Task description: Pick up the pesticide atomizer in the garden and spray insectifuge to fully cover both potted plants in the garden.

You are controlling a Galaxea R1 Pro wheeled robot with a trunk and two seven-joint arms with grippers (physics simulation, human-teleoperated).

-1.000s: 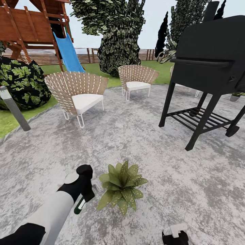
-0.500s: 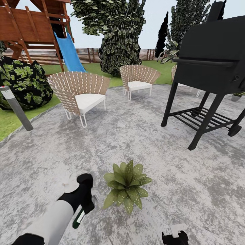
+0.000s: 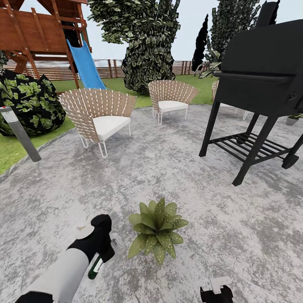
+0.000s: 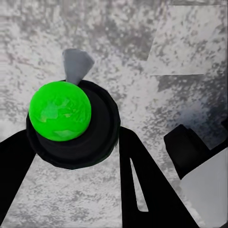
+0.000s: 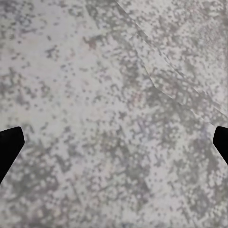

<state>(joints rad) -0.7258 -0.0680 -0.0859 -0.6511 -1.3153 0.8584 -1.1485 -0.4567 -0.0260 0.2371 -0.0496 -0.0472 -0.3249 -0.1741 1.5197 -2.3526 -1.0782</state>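
Gripping the pesticide atomizer (image 3: 96, 267), the left gripper (image 3: 103, 248) sat at about 7 o'clock in the head view, low over the grey stone patio (image 3: 168, 176), fingers closed around the bottle's dark body with its white label patch showing below them. Left wrist view had the atomizer (image 4: 71, 124) end-on as a black round body with a bright green cap and a grey nozzle, black fingers (image 4: 142, 180) on either side, mottled stone behind. Right gripper (image 3: 216, 290) poked in at 5 o'clock at the frame edge; right wrist view showed just two dark fingertips (image 5: 9, 147) far apart at the picture's sides with bare stone between, so spread wide and holding nothing. One potted plant (image 3: 156, 230), a speckled green rosette, stood on the patio just beside the left gripper, toward 6 o'clock of centre, not touching it; pot hidden under leaves. Further out, a grey bollard lamp (image 3: 19, 132) at 9 o'clock on the lawn edge, two wicker chairs (image 3: 99, 118) at 10 to 12 o'clock, black grill (image 3: 261, 84) at 2 o'clock. Beyond them a blue slide (image 3: 84, 63) on a wooden play frame, trees and a slatted fence (image 3: 105, 67).
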